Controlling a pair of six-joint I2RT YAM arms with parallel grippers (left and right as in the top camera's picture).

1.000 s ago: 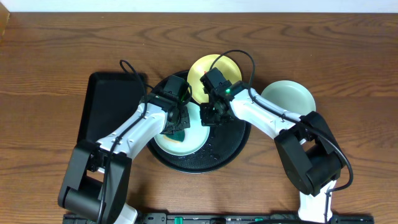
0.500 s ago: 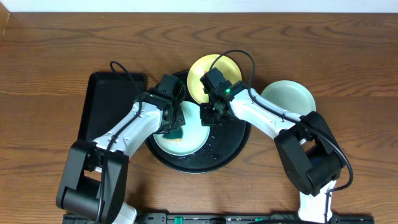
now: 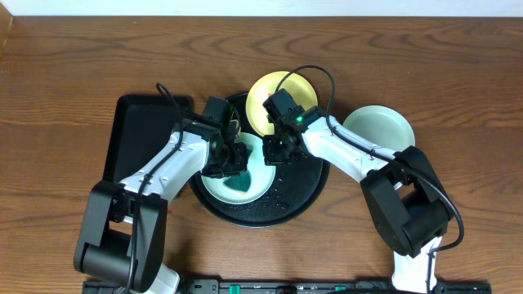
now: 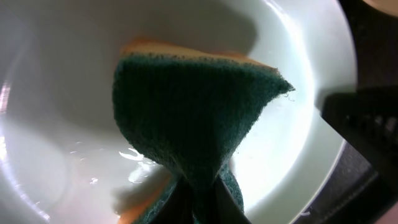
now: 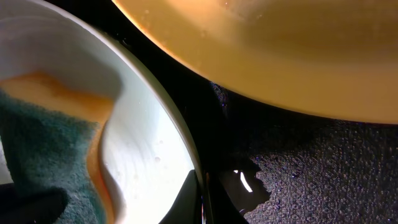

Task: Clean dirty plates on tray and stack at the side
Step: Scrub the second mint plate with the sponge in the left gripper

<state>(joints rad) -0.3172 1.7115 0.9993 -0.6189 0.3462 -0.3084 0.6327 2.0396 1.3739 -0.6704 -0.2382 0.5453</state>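
A mint-blue plate (image 3: 260, 181) lies on the round black tray (image 3: 301, 196). My left gripper (image 3: 231, 160) is shut on a green and orange sponge (image 3: 237, 180) and presses it into that plate; the sponge fills the left wrist view (image 4: 193, 118). My right gripper (image 3: 276, 152) is shut on the plate's right rim (image 5: 180, 143). A yellow plate (image 3: 274, 91) leans on the tray's far edge and shows in the right wrist view (image 5: 280, 56). A second mint-blue plate (image 3: 378, 128) sits on the wooden table to the right of the tray.
A rectangular black tray (image 3: 139, 143) lies to the left of the round tray. Brown wood tabletop (image 3: 82, 65) surrounds everything. The tray floor (image 5: 323, 180) is wet and speckled.
The left gripper has swept the sponge a little to the right on the plate. The right gripper has held still on the rim.
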